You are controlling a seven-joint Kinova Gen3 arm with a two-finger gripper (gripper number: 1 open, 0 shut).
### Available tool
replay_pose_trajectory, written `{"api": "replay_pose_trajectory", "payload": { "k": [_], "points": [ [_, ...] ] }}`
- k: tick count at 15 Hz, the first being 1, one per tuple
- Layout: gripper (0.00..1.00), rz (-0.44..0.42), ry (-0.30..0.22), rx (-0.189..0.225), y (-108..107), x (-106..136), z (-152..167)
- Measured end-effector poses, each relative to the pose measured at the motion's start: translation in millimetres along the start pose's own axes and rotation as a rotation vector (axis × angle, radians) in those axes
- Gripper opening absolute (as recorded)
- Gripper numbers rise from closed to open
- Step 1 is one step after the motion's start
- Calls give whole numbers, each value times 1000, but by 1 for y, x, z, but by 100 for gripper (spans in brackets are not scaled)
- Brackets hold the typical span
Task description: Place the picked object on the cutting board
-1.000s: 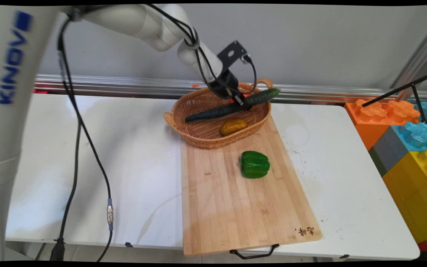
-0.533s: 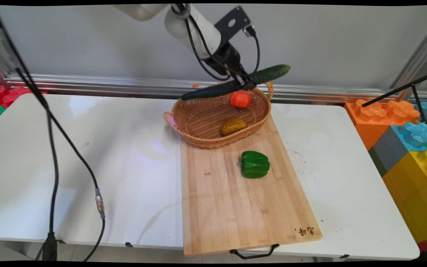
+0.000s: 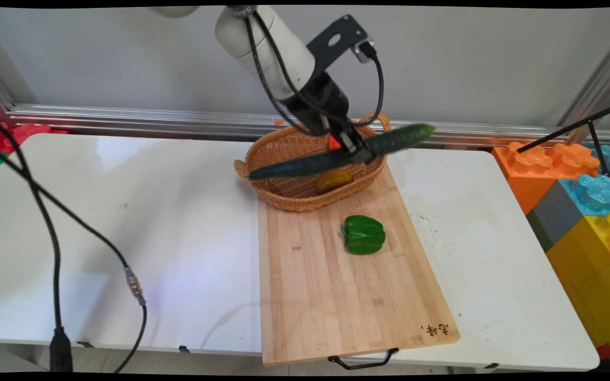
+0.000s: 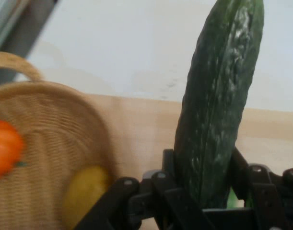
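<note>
My gripper is shut on a long dark green cucumber, holding it in the air over the front rim of the wicker basket. The cucumber lies almost level, its right end past the basket over the table. In the hand view the cucumber rises between the fingers of the gripper. Inside the basket lie a yellow-brown potato and a red tomato, the tomato mostly hidden behind the hand in the main view.
The basket's front sits on the far end of a wooden cutting board. A green bell pepper lies on the board. Big coloured toy blocks stand at the right. Black cables hang at the left.
The gripper lifted the cucumber up out of the basket, then came forward to the right with it. The tomato, uncovered a moment ago, is again mostly hidden.
</note>
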Motion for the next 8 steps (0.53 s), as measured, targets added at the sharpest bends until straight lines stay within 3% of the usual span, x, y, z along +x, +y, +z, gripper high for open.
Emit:
{"api": "replay_pose_trajectory", "payload": {
  "k": [4, 8],
  "points": [
    [0, 47, -33, -91, 38, -16, -2],
    [0, 91, -58, -144, 60, -32, 12]
  ]
}}
